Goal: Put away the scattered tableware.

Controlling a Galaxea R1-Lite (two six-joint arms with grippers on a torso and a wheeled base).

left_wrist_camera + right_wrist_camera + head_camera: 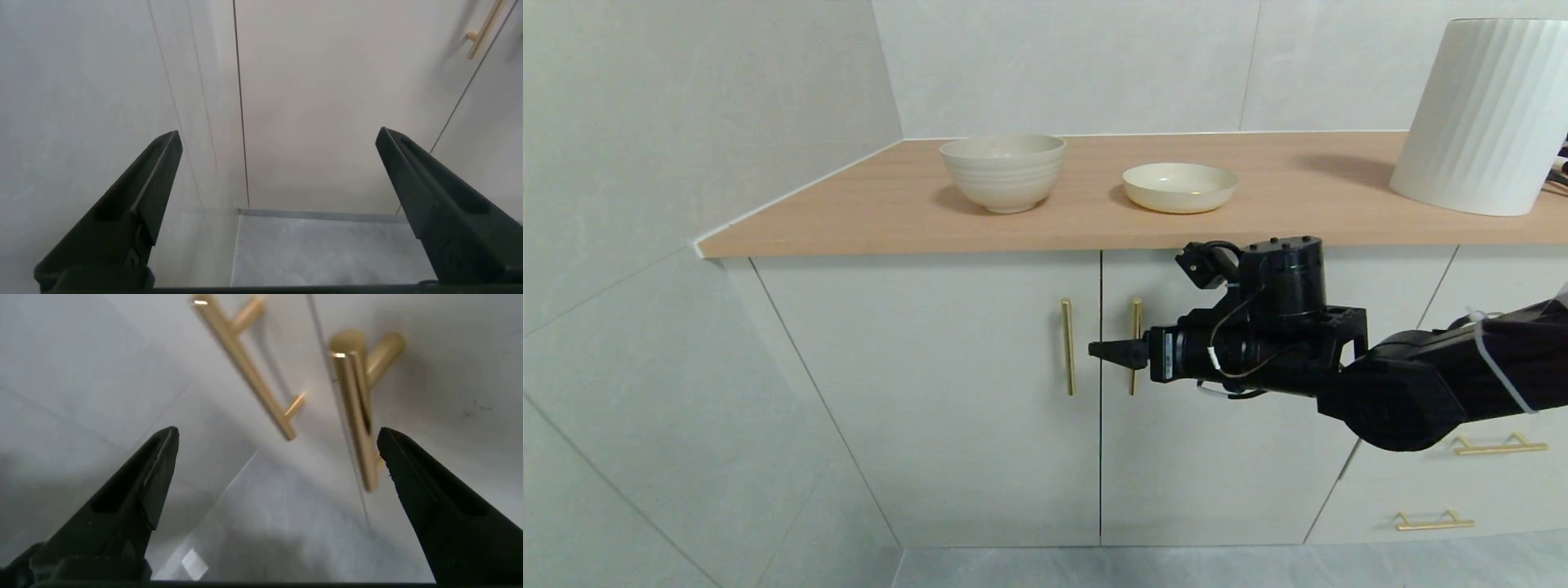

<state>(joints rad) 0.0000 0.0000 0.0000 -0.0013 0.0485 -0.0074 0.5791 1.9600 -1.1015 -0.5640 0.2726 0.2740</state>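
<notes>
A wooden tabletop (866, 204) carries a ribbed bowl (1003, 171), a shallow dish (1180, 187) and a white fluted lampshade (1486, 114).

The left gripper (278, 135) faces a pale cabinet door (343, 106), its fingers (139, 204) spread wide apart. A gold handle (482, 28) sits on the cabinet front, and grey floor (319, 249) lies beneath.

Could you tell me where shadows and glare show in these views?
Head view: bowl and plate cast soft shadows leftward on the counter; a small glint sits in the plate. Right wrist view: the gold handles carry bright highlights.
</notes>
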